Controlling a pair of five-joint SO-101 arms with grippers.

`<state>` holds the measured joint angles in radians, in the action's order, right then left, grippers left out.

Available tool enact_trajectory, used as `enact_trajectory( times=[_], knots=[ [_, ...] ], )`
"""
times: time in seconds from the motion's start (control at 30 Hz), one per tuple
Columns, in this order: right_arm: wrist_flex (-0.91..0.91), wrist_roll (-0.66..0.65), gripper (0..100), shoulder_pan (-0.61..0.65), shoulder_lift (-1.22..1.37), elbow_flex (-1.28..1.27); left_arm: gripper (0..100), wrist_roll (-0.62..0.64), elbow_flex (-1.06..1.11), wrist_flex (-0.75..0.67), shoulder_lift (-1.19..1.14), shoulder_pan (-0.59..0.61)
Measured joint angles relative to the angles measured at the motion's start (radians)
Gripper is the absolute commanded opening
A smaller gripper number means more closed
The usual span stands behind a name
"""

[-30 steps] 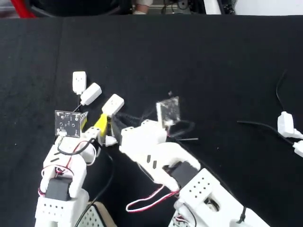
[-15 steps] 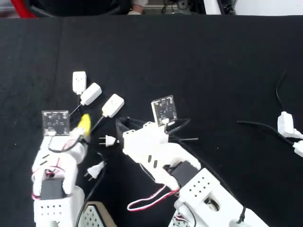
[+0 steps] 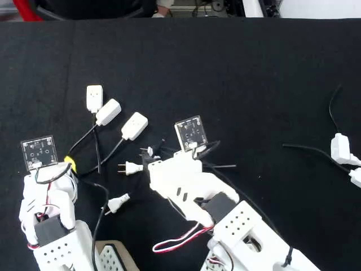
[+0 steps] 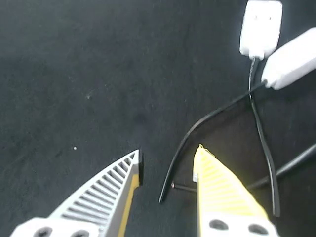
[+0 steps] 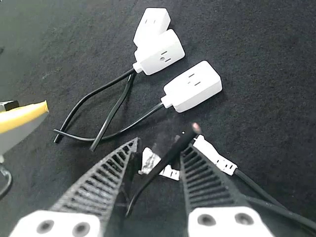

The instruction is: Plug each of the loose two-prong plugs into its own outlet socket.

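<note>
The loose plug lies just short of the closest socket, below my slightly open right gripper with a black cable across it, so closing could pinch only cord; my left gripper, open and empty, hangs farther from that socket.

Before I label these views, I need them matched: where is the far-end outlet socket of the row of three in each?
High view: end socket left of centre, farthest from the arms.
Left wrist view: end socket beyond the yellow jaw.
Right wrist view: end socket just behind the middle socket.
Shared landmark: the middle socket beside it.
</note>
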<state>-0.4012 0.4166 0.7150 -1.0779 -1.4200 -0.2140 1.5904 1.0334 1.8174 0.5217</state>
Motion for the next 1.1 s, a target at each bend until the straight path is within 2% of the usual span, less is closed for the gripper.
enact_trajectory(
  times=[0.07, 0.47, 0.7, 0.83, 1.03, 1.1],
  knots=[
    [0.000, 0.000, 0.9, 0.000, 0.000, 0.000, 18, -0.006, 0.000, 0.008, 0.000, -0.008],
    [0.000, 0.000, 1.1, 0.000, 0.000, 0.000, 18, -0.014, 0.000, 0.008, 0.000, -0.021],
    [-0.141, 0.000, 1.1, -0.150, 0.005, 0.189, 18, -0.014, 0.000, 0.006, 0.000, -0.021],
    [-0.239, -0.075, 1.1, -0.236, 0.040, 0.322, 18, -0.014, 0.020, -0.018, 0.000, -0.021],
    [-0.321, -0.210, 1.1, -0.420, 0.316, 0.534, 18, -0.014, 0.021, -0.023, 0.000, -0.021],
    [-0.342, -0.236, 1.1, -0.443, 0.440, 0.606, 18, -0.014, 0.021, -0.023, 0.000, -0.021]
  ],
)
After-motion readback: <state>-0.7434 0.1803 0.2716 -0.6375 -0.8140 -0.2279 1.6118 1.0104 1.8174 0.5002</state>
